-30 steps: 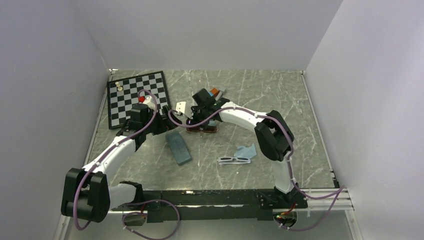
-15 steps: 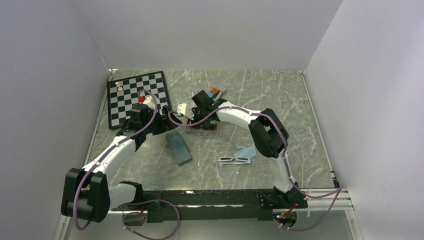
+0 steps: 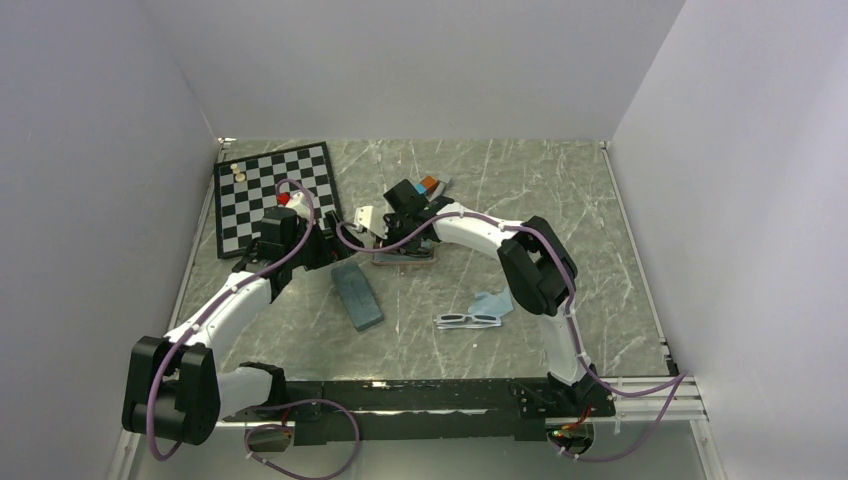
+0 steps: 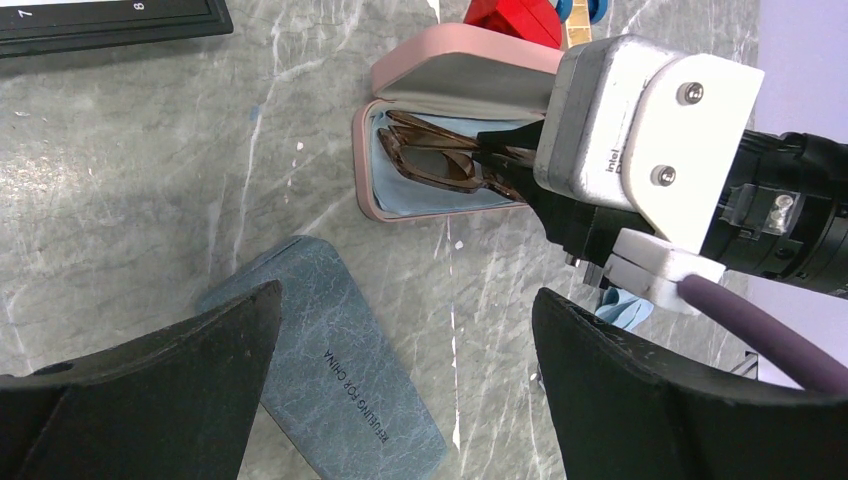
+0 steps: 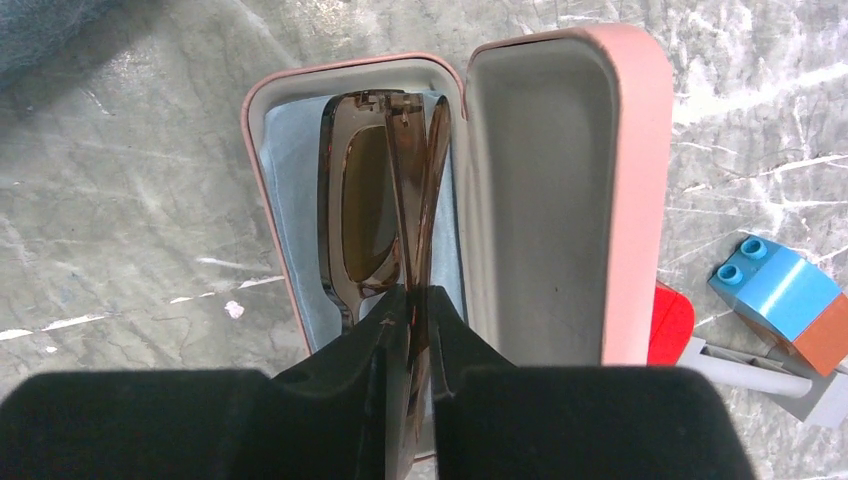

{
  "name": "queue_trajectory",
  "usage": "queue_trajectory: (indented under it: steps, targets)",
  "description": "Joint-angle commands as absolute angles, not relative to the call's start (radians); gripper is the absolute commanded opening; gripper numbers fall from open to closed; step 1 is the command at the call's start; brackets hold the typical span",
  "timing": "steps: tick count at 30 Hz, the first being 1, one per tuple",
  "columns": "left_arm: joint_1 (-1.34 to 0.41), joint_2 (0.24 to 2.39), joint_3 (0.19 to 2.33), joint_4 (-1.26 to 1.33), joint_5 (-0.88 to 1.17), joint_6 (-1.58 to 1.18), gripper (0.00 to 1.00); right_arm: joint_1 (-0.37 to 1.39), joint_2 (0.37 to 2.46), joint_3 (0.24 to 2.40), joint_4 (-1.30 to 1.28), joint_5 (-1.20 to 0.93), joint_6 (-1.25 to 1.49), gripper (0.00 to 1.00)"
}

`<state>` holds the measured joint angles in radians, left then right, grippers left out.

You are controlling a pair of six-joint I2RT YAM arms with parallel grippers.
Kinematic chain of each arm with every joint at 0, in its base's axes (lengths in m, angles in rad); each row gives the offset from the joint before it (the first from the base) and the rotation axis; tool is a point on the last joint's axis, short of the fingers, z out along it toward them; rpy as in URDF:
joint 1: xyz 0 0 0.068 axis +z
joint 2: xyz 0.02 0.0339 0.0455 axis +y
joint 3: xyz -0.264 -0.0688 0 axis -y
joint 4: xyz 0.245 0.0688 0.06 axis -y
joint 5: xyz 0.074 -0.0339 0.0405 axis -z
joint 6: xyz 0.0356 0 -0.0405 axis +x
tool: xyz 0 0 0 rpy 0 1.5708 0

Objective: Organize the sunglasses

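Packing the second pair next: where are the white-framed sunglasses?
Top view: the white-framed sunglasses lie right of centre, just beside the blue cloth.

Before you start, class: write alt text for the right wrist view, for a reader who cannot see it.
The right gripper pinches folded reddish-brown sunglasses lying on a light blue cloth inside an open pink case, lid to the right. The case sits on a grey marbled table, near a blue-and-brown toy brick.

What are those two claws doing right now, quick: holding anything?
The left gripper is open, holding nothing.
The right gripper is closed on the reddish-brown sunglasses, which lie in the open pink case.
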<state>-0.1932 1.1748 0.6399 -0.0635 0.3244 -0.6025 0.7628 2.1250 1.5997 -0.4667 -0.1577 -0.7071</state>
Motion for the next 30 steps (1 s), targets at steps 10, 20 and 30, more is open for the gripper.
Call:
queue_trajectory:
  steps: [10, 20, 30]
  targets:
    - [-0.189, 1.167, 0.674, -0.014, 0.348, -0.603, 0.99, 0.762, 2.027, 1.576, -0.439, -0.195, -0.705, 0.48]
    - [-0.196, 1.256, 0.638, 0.118, 0.452, -0.655, 0.95, 0.657, 1.811, 1.433, -0.245, -0.305, -0.494, 0.57]
    - [-0.286, 1.45, 0.726, 0.128, 0.427, -0.672, 0.8, 0.539, 1.978, 1.575, -0.266, -0.532, -0.432, 0.56]
